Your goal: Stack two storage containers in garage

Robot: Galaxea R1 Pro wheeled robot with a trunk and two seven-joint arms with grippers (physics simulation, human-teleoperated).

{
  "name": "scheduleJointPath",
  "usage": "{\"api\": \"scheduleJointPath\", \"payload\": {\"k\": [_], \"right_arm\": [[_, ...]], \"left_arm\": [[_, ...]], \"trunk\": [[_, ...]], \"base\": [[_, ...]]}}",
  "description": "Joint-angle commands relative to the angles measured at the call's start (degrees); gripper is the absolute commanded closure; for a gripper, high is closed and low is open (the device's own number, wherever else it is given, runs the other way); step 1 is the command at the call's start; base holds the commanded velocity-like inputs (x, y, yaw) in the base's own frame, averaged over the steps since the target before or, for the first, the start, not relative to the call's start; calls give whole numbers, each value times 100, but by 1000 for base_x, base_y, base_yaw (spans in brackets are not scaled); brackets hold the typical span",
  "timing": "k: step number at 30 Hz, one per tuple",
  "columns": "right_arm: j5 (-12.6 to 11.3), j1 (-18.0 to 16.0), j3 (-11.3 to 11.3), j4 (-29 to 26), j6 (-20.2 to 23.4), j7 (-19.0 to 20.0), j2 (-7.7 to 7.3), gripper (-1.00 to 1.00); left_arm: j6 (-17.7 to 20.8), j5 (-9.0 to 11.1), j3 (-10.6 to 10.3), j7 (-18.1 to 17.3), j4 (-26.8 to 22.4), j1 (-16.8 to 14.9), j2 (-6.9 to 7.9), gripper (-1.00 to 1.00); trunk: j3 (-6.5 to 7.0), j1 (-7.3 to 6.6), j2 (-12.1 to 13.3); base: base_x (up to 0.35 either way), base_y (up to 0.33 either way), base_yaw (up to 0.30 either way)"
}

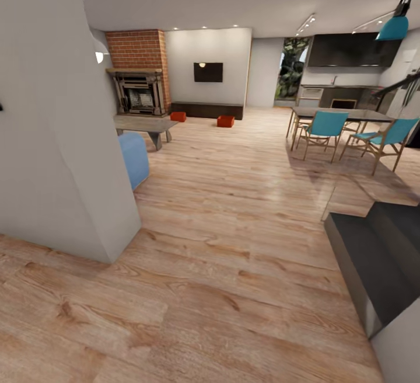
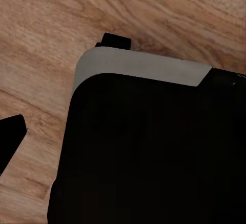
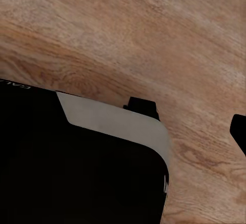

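Two orange-red storage containers stand far off on the pale wood-plank floor (image 1: 233, 225) of the living room. One container (image 1: 178, 116) sits near the brick fireplace (image 1: 140, 70); the other container (image 1: 225, 121) is to its right, in front of the long dark low cabinet (image 1: 207, 110) under the black TV (image 1: 208, 72). In the left wrist view my left gripper (image 2: 123, 137) hangs over the planks and my black base, with one fingertip (image 2: 11, 136) far off to the side. My right gripper (image 3: 123, 131) hangs likewise, its fingertip (image 3: 240, 131) at the frame's edge. Both hold nothing.
A white wall corner (image 1: 70, 138) juts in close at the left, with a blue ottoman (image 1: 134, 158) and a low grey table (image 1: 146, 123) behind it. A dining table with teal chairs (image 1: 326, 127) stands at the right. A dark grey block (image 1: 373, 254) sits near right.
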Motion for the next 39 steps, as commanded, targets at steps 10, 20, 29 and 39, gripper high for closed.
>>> {"api": "scheduleJointPath", "payload": {"k": [10, 20, 29, 39], "right_arm": [[-7, -3, 7, 4, -16, 2, -30, -100], [7, -3, 8, 4, -16, 2, -12, -100], [17, -3, 13, -4, -16, 2, -23, -100], [-8, -3, 3, 3, -16, 2, -7, -100]], "left_arm": [[-28, 34, 27, 4, 13, -6, -1, -100], [-28, 34, 27, 4, 13, -6, -1, -100], [-28, 34, 27, 4, 13, -6, -1, -100], [-28, 34, 27, 4, 13, -6, -1, -100]], "trunk": [[-44, 2, -2], [-96, 2, -2], [-97, 2, -2], [-97, 2, -2]], "base": [[249, 180, -23], [249, 176, -133], [239, 135, -3], [237, 131, -158]]}}
